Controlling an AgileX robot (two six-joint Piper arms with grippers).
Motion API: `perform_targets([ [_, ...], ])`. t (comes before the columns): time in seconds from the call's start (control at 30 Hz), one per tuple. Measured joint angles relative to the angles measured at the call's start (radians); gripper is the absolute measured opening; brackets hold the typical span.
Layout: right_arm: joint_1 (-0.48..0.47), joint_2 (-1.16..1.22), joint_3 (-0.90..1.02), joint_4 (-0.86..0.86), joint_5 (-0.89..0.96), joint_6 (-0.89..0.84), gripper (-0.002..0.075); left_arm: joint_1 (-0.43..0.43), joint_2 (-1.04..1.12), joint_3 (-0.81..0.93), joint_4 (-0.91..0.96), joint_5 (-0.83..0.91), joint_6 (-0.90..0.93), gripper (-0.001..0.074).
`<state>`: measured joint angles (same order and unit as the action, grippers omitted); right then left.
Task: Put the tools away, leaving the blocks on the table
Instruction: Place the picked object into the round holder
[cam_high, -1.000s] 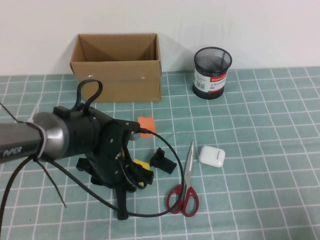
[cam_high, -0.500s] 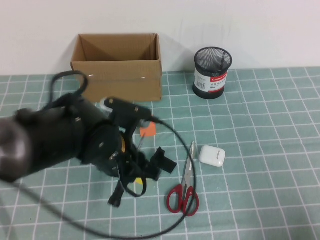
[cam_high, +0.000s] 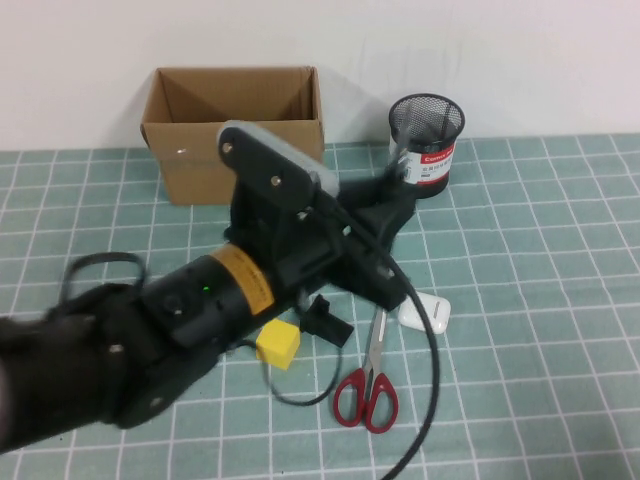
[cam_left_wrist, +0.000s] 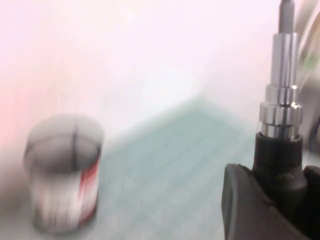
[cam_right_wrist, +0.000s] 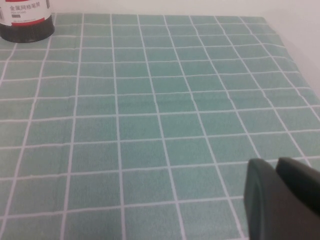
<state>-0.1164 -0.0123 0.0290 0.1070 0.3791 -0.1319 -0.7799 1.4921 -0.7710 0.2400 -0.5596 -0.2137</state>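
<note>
Left gripper (cam_left_wrist: 280, 190) pinches the screwdriver (cam_left_wrist: 282, 95), raised near the pen cup (cam_high: 425, 146) by the table's (cam_high: 560, 300) far edge. Right gripper (cam_right_wrist: 282, 200) pressed shut over bare mat.

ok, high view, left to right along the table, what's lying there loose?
Small yellow cube → small black angular plastic piece → steel scissors with red loop handles → white rounded case.

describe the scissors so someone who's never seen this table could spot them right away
Start at the cardboard box against the back wall and come toward the near edge of the green grid table, past the left gripper that hangs by the mesh pen cup. The scissors lie flat there, beside the yellow block. Nothing else nearby has red loop handles and steel blades.
</note>
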Motion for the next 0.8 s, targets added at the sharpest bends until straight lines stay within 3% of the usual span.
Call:
perform_targets([
  [0.07, 0.000, 0.000, 0.000, 0.000, 0.000, 0.000, -0.0007, 0.000, 0.068, -0.026, -0.029, -0.159, 0.064, 0.0181],
  [0.17, 0.000, 0.000, 0.000, 0.000, 0.000, 0.000, -0.0007, 0.000, 0.185, -0.129, -0.092, -0.237, 0.127, 0.0181],
  [0.53, 0.000, 0.000, 0.000, 0.000, 0.000, 0.000, -0.0007, 0.024, 0.647, -0.751, -0.253, -0.131, 0.266, 0.0181],
  [0.8, 0.000, 0.000, 0.000, 0.000, 0.000, 0.000, -0.0007, 0.031, 0.825, -0.960, -0.447, -0.111, 0.451, 0.0181],
])
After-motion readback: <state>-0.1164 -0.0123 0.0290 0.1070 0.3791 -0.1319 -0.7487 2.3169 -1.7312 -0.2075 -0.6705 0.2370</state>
